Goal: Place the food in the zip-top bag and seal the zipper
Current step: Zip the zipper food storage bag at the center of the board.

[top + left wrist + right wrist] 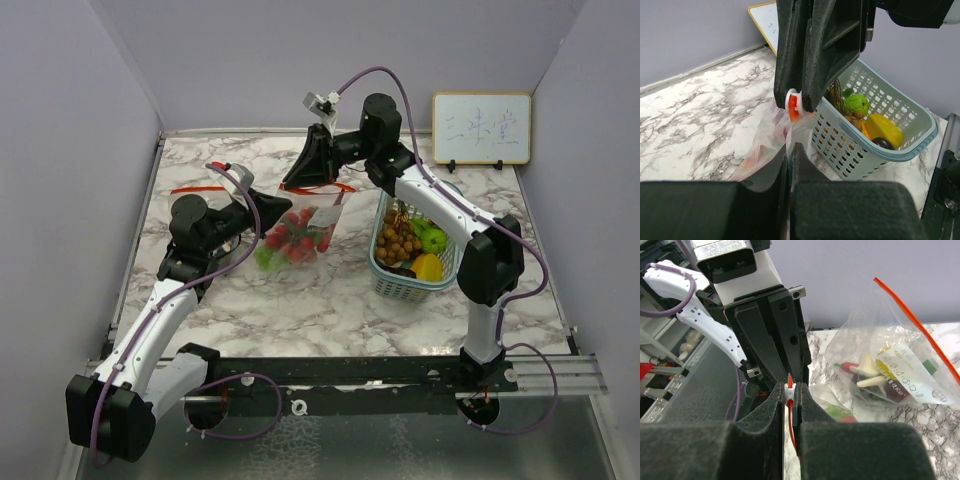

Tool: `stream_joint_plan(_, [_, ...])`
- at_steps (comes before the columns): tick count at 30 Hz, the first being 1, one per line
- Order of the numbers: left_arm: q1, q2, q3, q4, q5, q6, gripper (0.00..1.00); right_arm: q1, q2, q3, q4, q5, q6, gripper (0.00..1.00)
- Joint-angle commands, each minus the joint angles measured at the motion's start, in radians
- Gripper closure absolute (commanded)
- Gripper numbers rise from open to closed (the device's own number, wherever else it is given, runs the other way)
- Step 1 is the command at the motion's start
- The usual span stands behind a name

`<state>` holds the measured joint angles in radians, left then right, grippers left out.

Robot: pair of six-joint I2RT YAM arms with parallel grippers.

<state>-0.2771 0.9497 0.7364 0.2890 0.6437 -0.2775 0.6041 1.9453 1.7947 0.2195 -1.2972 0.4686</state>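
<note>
**A:** Two arms over the white marbled table (330,300), and both meet at one spot, just past centre toward twelve o'clock.

**B:** Yes. The left gripper (790,152) has its two fingers pressed together on the mouth edge of the crinkly clear plastic zip-top bag (318,222).

**A:** The right gripper (789,392) reaches in from two o'clock. It is pinched tight on the thin orange-red zipper (343,188), right at the small white slider (790,97), with its tips almost touching the left one's.

**B:** The bag hangs under those two grips, down to the table. Anything inside?

**A:** Small toy food (298,245): red pieces and a green one at the bag's seven o'clock corner. I can't count them through the film.

**B:** At three o'clock there's one teal plastic mesh basket (845,150), near the bag. I count four pieces in it — one brown grape bunch (398,240), one green round fruit (857,103), one yellow pepper (882,129) and one dark round piece (883,143).

**A:** At ten o'clock lies one second bag (900,347), clear with its own orange-red strip and apart from the first. It holds a printed slip (902,385) and a few pieces.

**B:** And one yellow-framed whiteboard (481,128) stands at one o'clock against the back wall.
</note>
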Motion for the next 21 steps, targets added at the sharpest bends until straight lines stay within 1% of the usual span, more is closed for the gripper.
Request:
stream_joint_plan(1, [-0.006,-0.032,0.019,0.062,0.011,0.01,1.0,0.003,0.011,0.018,-0.104,0.019,-0.057,0.98])
stream_joint_plan(3, [-0.006,-0.036,0.028,0.05,0.01,0.016,1.0,-0.005,0.008,0.014,-0.15,0.029,-0.082,0.98])
stream_joint_plan(11, [-0.006,-0.053,0.044,0.012,-0.005,0.045,1.0,-0.047,-0.013,-0.003,-0.223,0.004,-0.134,0.98])
stream_joint_plan(14, [-0.005,-0.043,0.042,0.027,-0.015,0.049,1.0,-0.047,-0.013,0.007,-0.23,-0.039,-0.135,0.98])
stream_joint_plan(16, [-0.005,-0.028,0.047,0.048,-0.019,0.047,0.99,-0.047,-0.02,0.002,-0.247,-0.037,-0.149,0.98])
stream_joint_plan(17, [-0.005,-0.019,0.053,0.061,-0.018,0.044,0.98,-0.047,-0.023,-0.002,-0.256,-0.033,-0.158,0.98])
stream_joint_plan(18, [-0.006,-0.01,0.059,0.07,-0.018,0.04,0.93,-0.047,-0.024,-0.005,-0.259,-0.033,-0.163,0.98])
stream_joint_plan(20, [-0.007,0.003,0.069,0.087,-0.018,0.03,0.78,-0.047,-0.024,-0.006,-0.258,-0.031,-0.156,0.98])
stream_joint_plan(21, [-0.009,0.006,0.072,0.09,-0.016,0.026,0.74,-0.047,-0.023,-0.005,-0.251,-0.03,-0.145,0.98])
